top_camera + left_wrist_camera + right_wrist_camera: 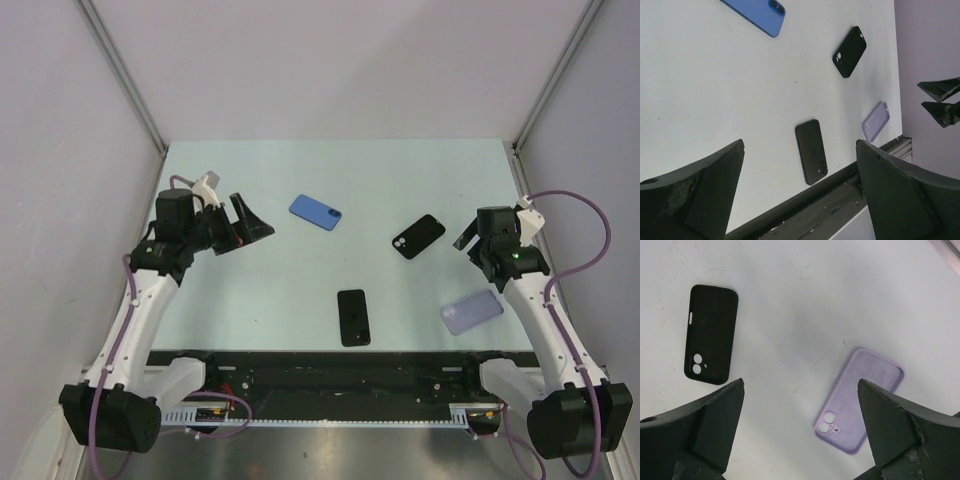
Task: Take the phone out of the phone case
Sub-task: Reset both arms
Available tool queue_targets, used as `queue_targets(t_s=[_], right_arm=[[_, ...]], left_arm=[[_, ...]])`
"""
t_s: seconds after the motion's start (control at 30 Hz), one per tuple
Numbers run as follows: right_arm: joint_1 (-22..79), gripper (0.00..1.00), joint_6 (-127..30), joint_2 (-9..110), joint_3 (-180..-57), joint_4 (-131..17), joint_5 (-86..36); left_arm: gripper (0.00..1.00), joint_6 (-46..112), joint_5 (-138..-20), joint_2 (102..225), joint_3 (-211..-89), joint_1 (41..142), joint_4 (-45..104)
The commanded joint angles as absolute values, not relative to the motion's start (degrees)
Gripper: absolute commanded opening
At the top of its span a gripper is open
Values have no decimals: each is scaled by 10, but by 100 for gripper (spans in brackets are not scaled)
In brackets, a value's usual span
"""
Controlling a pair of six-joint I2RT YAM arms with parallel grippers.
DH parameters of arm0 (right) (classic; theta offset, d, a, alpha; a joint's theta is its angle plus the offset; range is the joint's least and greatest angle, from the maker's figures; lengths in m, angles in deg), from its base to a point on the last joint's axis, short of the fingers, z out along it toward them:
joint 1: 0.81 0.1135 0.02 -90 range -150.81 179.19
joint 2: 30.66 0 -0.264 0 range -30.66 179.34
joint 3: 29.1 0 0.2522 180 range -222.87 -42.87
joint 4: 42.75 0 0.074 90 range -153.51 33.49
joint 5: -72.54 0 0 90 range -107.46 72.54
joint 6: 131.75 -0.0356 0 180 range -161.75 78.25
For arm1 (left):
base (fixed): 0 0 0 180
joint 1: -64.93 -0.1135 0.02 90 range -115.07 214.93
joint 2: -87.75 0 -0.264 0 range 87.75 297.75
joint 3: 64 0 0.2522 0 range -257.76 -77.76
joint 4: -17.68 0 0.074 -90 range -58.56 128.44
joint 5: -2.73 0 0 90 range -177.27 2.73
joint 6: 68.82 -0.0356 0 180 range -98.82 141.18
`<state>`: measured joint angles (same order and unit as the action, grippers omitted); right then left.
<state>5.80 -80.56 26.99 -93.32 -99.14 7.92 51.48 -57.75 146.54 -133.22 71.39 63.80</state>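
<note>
Lilac case (860,401) interior at right wrist, blue phone (315,211) overhead

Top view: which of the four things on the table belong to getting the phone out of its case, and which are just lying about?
Job:
blue phone, lenses dark, likely cased
black phone, cased or bare unclear

Lying about:
black case, empty
purple case, empty
</note>
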Motion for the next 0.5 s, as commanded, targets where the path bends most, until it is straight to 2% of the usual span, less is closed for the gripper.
queue_targets(t_s=[0.0,0.13,0.47], right_arm=[[55,100,-797,249,-933,-1026,94],[55,100,-797,237,-923,-1034,100],[55,100,-795,223,-915,-1032,108]], left_arm=[[97,468,-614,1432,-1367,695,675],[98,467,-660,1401,-1375,694,684],[99,483,-684,1379,-1362,694,665]])
